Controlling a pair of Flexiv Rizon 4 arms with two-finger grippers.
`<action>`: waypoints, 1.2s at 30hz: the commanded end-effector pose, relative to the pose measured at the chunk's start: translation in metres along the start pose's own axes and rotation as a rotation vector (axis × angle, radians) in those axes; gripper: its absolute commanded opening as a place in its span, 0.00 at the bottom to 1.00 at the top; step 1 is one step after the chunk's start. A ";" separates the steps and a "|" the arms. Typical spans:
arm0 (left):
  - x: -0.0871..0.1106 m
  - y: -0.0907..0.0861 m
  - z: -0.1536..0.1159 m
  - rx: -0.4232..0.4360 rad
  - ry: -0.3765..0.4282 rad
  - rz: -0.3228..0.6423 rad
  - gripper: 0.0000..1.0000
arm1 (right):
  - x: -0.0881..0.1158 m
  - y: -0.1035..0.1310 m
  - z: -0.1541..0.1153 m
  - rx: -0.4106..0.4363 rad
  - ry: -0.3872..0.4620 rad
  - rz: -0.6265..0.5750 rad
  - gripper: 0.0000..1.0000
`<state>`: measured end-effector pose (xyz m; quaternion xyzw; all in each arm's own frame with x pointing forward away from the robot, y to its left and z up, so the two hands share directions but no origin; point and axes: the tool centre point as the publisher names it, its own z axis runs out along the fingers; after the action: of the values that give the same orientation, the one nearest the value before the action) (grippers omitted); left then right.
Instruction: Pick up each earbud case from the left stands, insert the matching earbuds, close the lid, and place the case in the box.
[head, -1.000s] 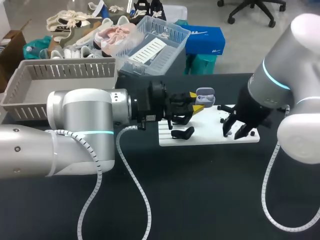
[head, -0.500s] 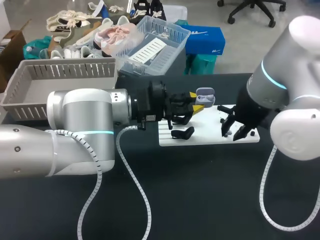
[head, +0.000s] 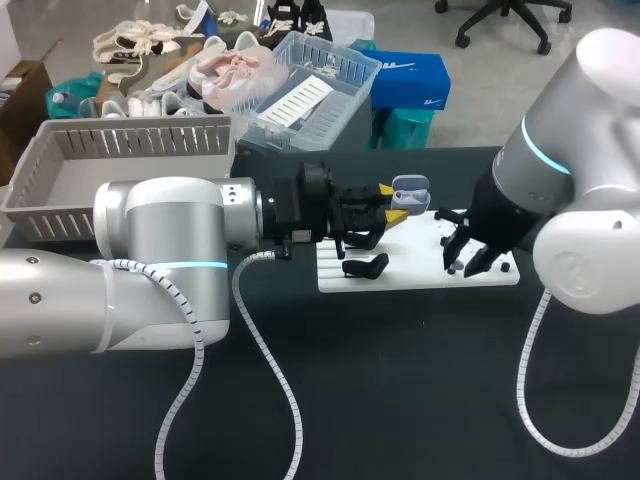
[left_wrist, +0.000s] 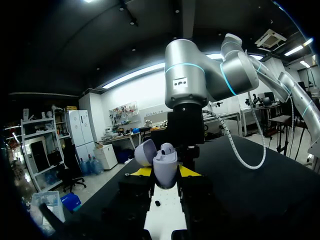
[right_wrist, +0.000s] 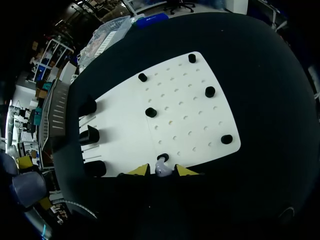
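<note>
Your left gripper (left_wrist: 165, 172) is clamping the lavender earbud case (left_wrist: 164, 176) between its two yellow tips, one tip pressing on each flank. The case is standing upright in the grip, lifted clear of the table (head: 400, 380), and its lid (left_wrist: 145, 152) is hanging open to one side. A small rounded form is showing at the open mouth of the case; you cannot tell whether it is a seated earbud. Directly ahead of this gripper your right arm (left_wrist: 185, 85) is standing over the white board (left_wrist: 161, 210), which is lying below the case.

Your right gripper (right_wrist: 162, 171) is pointing down at the near edge of that board, and its yellow tips are closing on a small pale earbud (right_wrist: 163, 169) from two sides. One of the black pegs (right_wrist: 162, 158) is standing just ahead of the earbud, and several more are dotting the perforated half of the board. On the plain half, three black stands (right_wrist: 89, 135) are sitting in a row along the edge.

In the head view your left arm is coming in from the left and holding the case above the middle of the board's rear edge, apart from the right gripper, which is hanging over the board's right half. A grey box (head: 120, 170) is resting at the far left of the table, behind your left arm.
</note>
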<state>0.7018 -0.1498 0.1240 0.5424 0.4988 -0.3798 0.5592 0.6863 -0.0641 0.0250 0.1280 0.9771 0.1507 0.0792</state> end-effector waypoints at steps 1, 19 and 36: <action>0.001 -0.001 0.000 -0.005 -0.002 0.002 0.00 | -0.001 0.001 0.002 -0.001 0.005 0.002 0.28; 0.001 -0.001 0.000 -0.005 -0.002 0.002 0.00 | -0.001 -0.005 0.005 -0.004 0.012 0.019 0.00; 0.001 -0.001 0.000 -0.005 -0.002 0.002 0.00 | 0.008 0.000 -0.019 -0.019 -0.023 0.028 0.00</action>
<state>0.7018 -0.1498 0.1240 0.5424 0.4988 -0.3798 0.5593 0.6845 -0.0656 0.0356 0.1388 0.9735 0.1630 0.0799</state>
